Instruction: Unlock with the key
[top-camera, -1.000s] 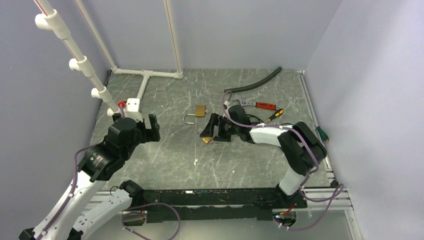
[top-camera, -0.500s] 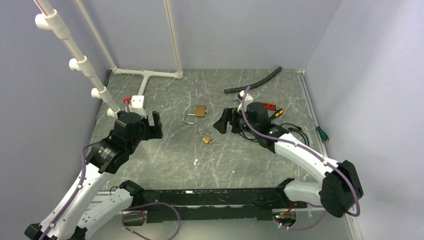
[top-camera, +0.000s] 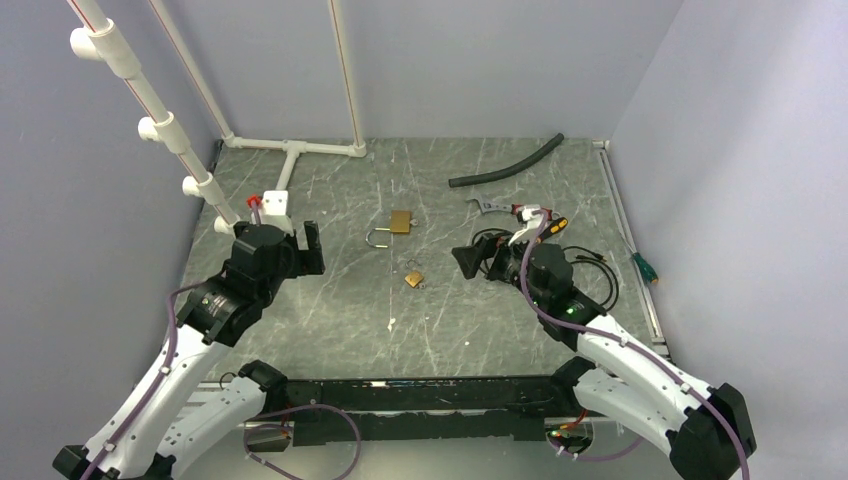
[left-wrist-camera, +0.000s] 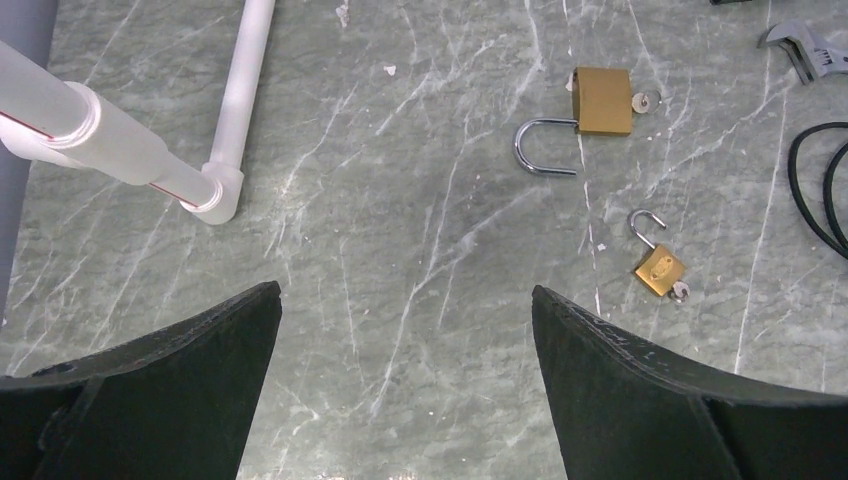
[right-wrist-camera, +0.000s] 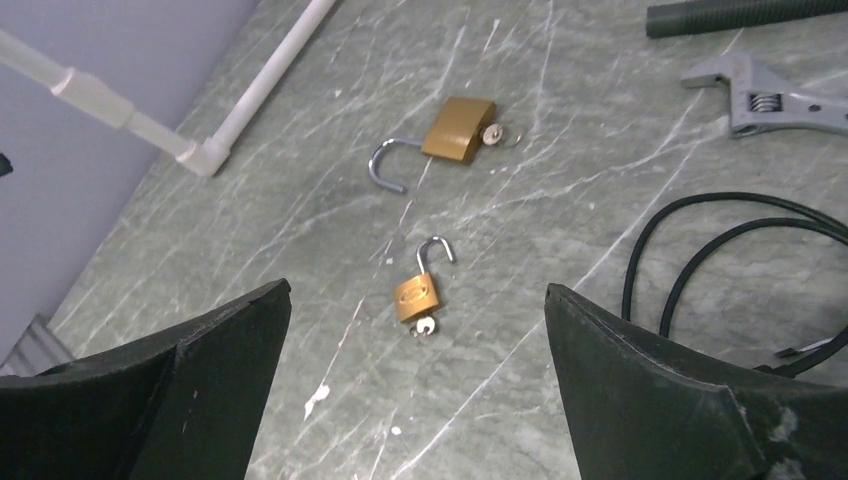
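The key (right-wrist-camera: 426, 325) is a small silvery piece sticking out of the bottom of the small brass padlock (right-wrist-camera: 418, 297), which lies flat on the counter (top-camera: 330, 310) with its shackle swung open. In the top view this padlock lies between the two arms, closer to the right gripper (top-camera: 480, 260) and just to its left, apart from it. The right wrist view has the padlock and key on the counter in line with the gap between the two spread fingers, untouched.

The right gripper is spread wide with nothing in it. The left gripper (top-camera: 295, 250) is also spread wide with nothing in it, and hangs near the white pipe frame (top-camera: 290, 150), well apart from the key. In the left wrist view the key shows off to the right, beyond the right-hand finger.

A larger brass padlock (right-wrist-camera: 457, 130) lies farther back, its shackle open too and a second key (right-wrist-camera: 492, 135) at its base. Behind the right gripper are an adjustable wrench (right-wrist-camera: 760, 100), a coiled black cable (right-wrist-camera: 700, 230) and a dark hose (top-camera: 505, 165).
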